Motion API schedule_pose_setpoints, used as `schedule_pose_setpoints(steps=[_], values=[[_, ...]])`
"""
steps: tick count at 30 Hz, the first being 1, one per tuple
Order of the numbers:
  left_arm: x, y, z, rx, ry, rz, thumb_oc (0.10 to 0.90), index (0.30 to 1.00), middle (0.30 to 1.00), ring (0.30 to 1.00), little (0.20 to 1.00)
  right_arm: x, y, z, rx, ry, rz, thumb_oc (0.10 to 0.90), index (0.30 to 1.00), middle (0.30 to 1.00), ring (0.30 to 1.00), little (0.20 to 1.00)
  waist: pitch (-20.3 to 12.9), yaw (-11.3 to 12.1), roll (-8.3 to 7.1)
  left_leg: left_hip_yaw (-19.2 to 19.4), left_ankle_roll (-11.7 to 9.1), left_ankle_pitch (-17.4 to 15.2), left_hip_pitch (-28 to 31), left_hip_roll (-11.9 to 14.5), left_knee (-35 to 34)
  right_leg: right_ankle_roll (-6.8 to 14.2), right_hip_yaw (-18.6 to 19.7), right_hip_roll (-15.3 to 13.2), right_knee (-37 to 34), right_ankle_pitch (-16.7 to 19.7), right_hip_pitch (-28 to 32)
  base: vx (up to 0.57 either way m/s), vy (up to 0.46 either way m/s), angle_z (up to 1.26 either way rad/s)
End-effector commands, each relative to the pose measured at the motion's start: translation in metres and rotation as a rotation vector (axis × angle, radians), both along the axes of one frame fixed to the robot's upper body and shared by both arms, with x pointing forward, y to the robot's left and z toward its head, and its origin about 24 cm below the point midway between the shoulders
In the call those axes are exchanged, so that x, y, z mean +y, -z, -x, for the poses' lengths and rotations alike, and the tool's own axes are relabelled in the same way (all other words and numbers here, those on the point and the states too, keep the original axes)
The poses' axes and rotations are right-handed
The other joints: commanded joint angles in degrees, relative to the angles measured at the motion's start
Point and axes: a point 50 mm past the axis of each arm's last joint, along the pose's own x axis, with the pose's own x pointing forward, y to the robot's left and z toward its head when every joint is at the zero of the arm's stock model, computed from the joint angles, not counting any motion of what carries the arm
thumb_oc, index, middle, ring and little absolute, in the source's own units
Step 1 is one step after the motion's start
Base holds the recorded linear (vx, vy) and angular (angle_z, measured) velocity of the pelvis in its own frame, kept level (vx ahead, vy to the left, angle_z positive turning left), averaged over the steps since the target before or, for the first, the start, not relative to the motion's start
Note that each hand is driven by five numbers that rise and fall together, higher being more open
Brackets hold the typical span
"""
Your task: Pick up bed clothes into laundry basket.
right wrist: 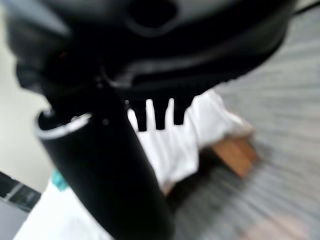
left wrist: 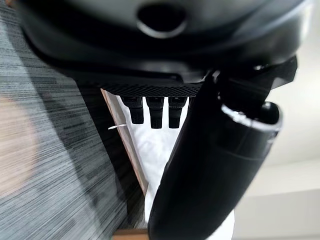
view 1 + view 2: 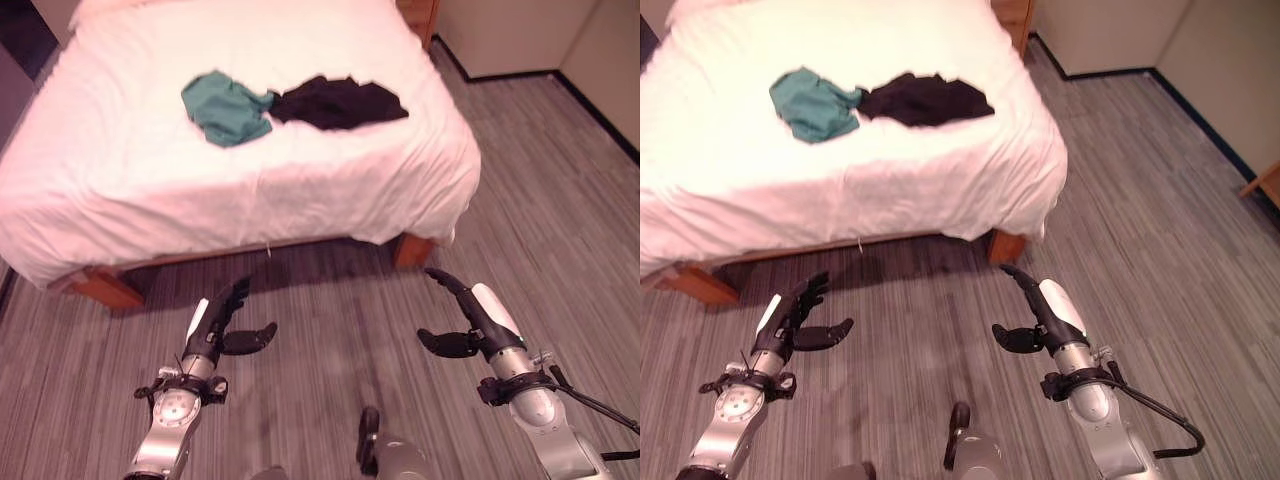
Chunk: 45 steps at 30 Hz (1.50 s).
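Nearest the camera, the left hand (image 3: 222,325) is seen low on the robot's left, held above the grey striped floor (image 3: 330,340). Its fingers are stretched forward and relaxed, the thumb stands out sideways, and nothing is held in it. The right hand (image 3: 462,318) is seen opposite it on the robot's right, likewise above the floor, with its fingers extended toward the bed and its thumb spread wide; it too is empty. In each wrist view the fingers are shown straight, with the white bedding beyond them.

Farther off, a bed (image 3: 110,170) covered with a white sheet is seen, well apart from both hands. A wooden bed leg (image 3: 410,248) is visible under the near corner on the robot's right, and another under the near corner on the left.

On the near half of the sheet two garments are found. A teal garment (image 3: 225,108) lies crumpled on the left, and a black garment (image 3: 338,102) lies spread out on the right; the two are touching at their inner edges.

Beyond the bed, a pale wall with a dark skirting (image 3: 505,72) is seen on the robot's right. No writing can be read anywhere.
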Motion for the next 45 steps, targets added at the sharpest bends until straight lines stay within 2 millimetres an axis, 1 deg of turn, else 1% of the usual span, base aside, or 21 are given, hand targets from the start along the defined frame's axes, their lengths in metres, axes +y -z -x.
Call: schedule_pose_setpoints(steps=[1,3,4,5,6,8,9,10,14,16,19,21,23,25,29,31,32,35,37,41,45], values=[[0.008,-0.067,-0.026,-0.318,0.017,-0.049,0.800,0.900,0.900,0.900,0.900,0.003,-0.053,-0.014,-0.281,-0.049,-0.009,0.800,0.900,0.900,0.900,0.900,-3.37,-0.15,-3.26,3.12,1.73,8.41,4.75,2.64,9.24,1.94,1.34,-2.61,-15.52,10.48,2.44,0.52,-0.219,0.05],[0.007,-0.074,-0.028,-0.352,0.005,-0.041,0.800,0.900,0.900,0.900,0.900,-0.004,-0.061,-0.019,-0.312,-0.021,0.014,0.800,0.900,0.900,0.900,0.900,-2.20,1.94,-4.61,7.66,3.20,3.39,-3.63,3.31,7.72,2.52,2.65,-3.48,-15.84,7.42,6.21,0.39,-0.009,-0.16],[0.007,-0.074,-0.028,-0.352,0.005,-0.041,0.800,0.900,0.900,0.900,0.900,-0.004,-0.061,-0.019,-0.313,-0.021,0.014,0.800,0.900,0.900,0.900,0.900,-2.25,1.95,-4.71,7.73,3.25,3.49,-3.64,3.18,7.60,2.55,2.69,-3.61,-15.84,7.45,6.13,0.29,0.076,-0.31],[0.007,-0.074,-0.027,-0.356,0.000,-0.042,0.800,0.900,0.900,0.900,0.900,-0.006,-0.062,-0.019,-0.315,-0.013,0.009,0.800,0.900,0.900,0.900,0.900,-2.25,2.49,-4.45,9.46,3.84,2.18,-5.16,2.95,3.03,3.13,3.14,-3.49,-15.84,6.69,7.28,0.47,0.229,-0.42],[0.006,-0.073,-0.024,-0.360,-0.002,-0.050,0.800,0.900,0.900,0.900,0.900,-0.013,-0.059,-0.018,-0.299,0.006,0.022,0.800,0.900,0.900,0.900,0.900,-2.58,3.95,-3.38,11.31,4.72,1.96,-7.36,1.82,-9.94,4.71,3.93,-3.06,-15.84,4.87,9.82,0.60,0.335,-0.45],[0.006,-0.072,-0.022,-0.358,-0.005,-0.042,0.800,0.900,0.900,0.900,0.900,-0.018,-0.059,-0.020,-0.293,0.023,0.042,0.800,0.900,0.900,0.900,0.900,-3.18,6.01,-2.38,10.81,4.23,8.70,-8.59,2.15,-23.69,5.92,4.78,-2.81,-15.84,3.58,11.95,0.46,0.280,-0.16],[0.005,-0.071,-0.021,-0.356,-0.004,-0.040,0.800,0.900,0.900,0.900,0.900,-0.019,-0.059,-0.020,-0.292,0.024,0.045,0.800,0.900,0.900,0.900,0.900,-3.20,6.14,-2.39,11.13,4.05,9.94,-7.13,1.92,-26.20,5.91,4.86,-2.87,-15.84,3.34,12.16,0.47,0.210,-0.35],[0.006,-0.072,-0.021,-0.360,-0.012,-0.043,0.800,0.900,0.900,0.900,0.900,-0.022,-0.063,-0.022,-0.310,0.044,0.067,0.800,0.900,0.900,0.900,0.900,-3.02,7.79,-2.76,10.14,2.59,12.16,-11.41,4.13,-30.82,6.59,5.28,-3.48,-15.84,1.40,15.45,0.43,0.179,-0.62],[0.010,-0.071,-0.018,-0.342,-0.010,-0.071,0.800,0.900,0.900,0.900,0.900,-0.028,-0.073,-0.022,-0.355,0.073,0.120,0.800,0.900,0.900,0.900,0.900,-5.17,8.60,-2.85,9.46,2.15,14.79,-9.78,5.08,-30.69,7.77,6.93,-3.61,-15.84,-0.23,20.16,0.45,0.201,-0.76],[0.012,-0.069,-0.013,-0.324,0.004,-0.102,0.800,0.900,0.900,0.900,0.900,-0.027,-0.077,-0.022,-0.382,0.078,0.158,0.800,0.900,0.900,0.900,0.900,-5.97,9.76,-4.52,10.30,3.88,13.98,-6.77,3.89,-30.77,8.57,8.45,-4.93,-11.24,0.54,20.74,0.37,0.172,-0.65],[0.016,-0.067,-0.016,-0.302,-0.005,-0.113,0.800,0.900,0.900,0.900,0.900,-0.015,-0.096,-0.033,-0.482,0.060,0.179,0.800,0.900,0.900,0.900,0.900,-5.05,9.44,-5.68,12.20,6.54,11.33,-1.08,2.27,-31.04,12.67,8.85,-9.11,3.82,7.52,13.75,0.22,0.179,-0.53],[0.017,-0.067,-0.015,-0.296,-0.003,-0.133,0.800,0.900,0.900,0.900,0.900,-0.007,-0.108,-0.035,-0.543,0.037,0.201,0.800,0.900,0.900,0.900,0.900,-5.03,8.97,-5.68,12.96,6.96,9.59,1.01,2.35,-31.22,12.67,6.84,-11.09,7.50,10.79,9.78,0.18,0.175,-0.40],[0.018,-0.066,-0.015,-0.291,-0.003,-0.134,0.800,0.900,0.900,0.900,0.900,-0.003,-0.114,-0.036,-0.573,0.018,0.212,0.800,0.900,0.900,0.900,0.900,-5.08,8.44,-5.92,12.79,7.09,8.92,1.39,1.82,-31.22,12.03,6.06,-10.92,6.63,9.96,8.56,0.18,0.108,-0.02],[0.015,-0.062,-0.015,-0.277,0.008,-0.119,0.800,0.900,0.900,0.900,0.900,0.006,-0.125,-0.035,-0.622,-0.030,0.237,0.800,0.900,0.900,0.900,0.900,-5.01,7.02,-6.36,10.85,7.42,7.03,3.14,-0.14,-31.22,9.55,7.22,-5.62,-1.87,4.32,8.20,0.26,0.091,0.57],[0.015,-0.055,-0.015,-0.251,-0.002,-0.098,0.800,0.900,0.900,0.900,0.900,0.020,-0.130,-0.042,-0.640,-0.079,0.201,0.800,0.900,0.900,0.900,0.900,-5.59,7.31,-6.82,9.24,7.67,5.53,4.42,-1.55,-31.22,8.65,8.59,-3.76,-11.15,6.01,8.26,0.16,0.005,0.92],[0.016,-0.043,-0.010,-0.202,-0.016,-0.077,0.800,0.900,0.900,0.900,0.900,0.032,-0.129,-0.047,-0.625,-0.128,0.170,0.800,0.900,0.900,0.900,0.900,-6.43,8.34,-7.35,8.60,7.89,4.63,5.28,-2.30,-31.22,8.44,9.13,-4.12,-14.00,7.39,9.83,0.17,-0.008,0.42],[0.017,-0.026,0.002,-0.137,-0.043,-0.036,0.800,0.900,0.900,0.900,0.900,0.045,-0.118,-0.059,-0.552,-0.180,0.138,0.800,0.900,0.900,0.900,0.900,-7.91,10.20,-7.16,8.12,7.63,4.31,6.09,-2.29,-31.22,8.08,8.24,-4.40,-15.84,7.38,12.21,0.16,0.009,0.30],[0.018,-0.019,0.009,-0.108,-0.060,-0.013,0.800,0.900,0.900,0.900,0.900,0.053,-0.112,-0.066,-0.514,-0.207,0.119,0.800,0.900,0.900,0.900,0.900,-8.27,10.47,-6.97,7.73,7.40,4.38,6.24,-2.17,-31.22,7.96,7.83,-4.43,-15.84,7.13,12.80,0.12,-0.004,0.33],[0.023,-0.004,0.021,-0.037,-0.092,0.007,0.800,0.900,0.900,0.900,0.900,0.063,-0.098,-0.084,-0.418,-0.218,0.109,0.800,0.900,0.900,0.900,0.900,-8.68,12.39,-6.78,6.62,6.87,4.61,5.98,-1.92,-31.22,7.68,7.03,-4.40,-15.84,6.47,13.59,0.12,-0.028,0.25],[0.028,0.007,0.033,0.016,-0.127,0.022,0.800,0.900,0.900,0.900,0.900,0.065,-0.090,-0.101,-0.358,-0.202,0.173,0.800,0.900,0.900,0.900,0.900,-8.76,14.06,-6.59,5.38,6.28,4.88,5.78,-1.72,-31.22,7.44,5.70,-4.28,-15.84,5.81,14.33,0.09,-0.038,0.27],[0.039,0.017,0.040,0.067,-0.168,0.031,0.800,0.900,0.900,0.900,0.900,0.062,-0.089,-0.131,-0.302,-0.114,0.240,0.800,0.900,0.900,0.900,0.900,-8.11,17.41,-6.33,3.55,5.26,5.91,4.19,-1.45,-31.22,7.31,3.55,-4.36,-15.84,5.22,14.39,0.07,-0.074,0.36]])
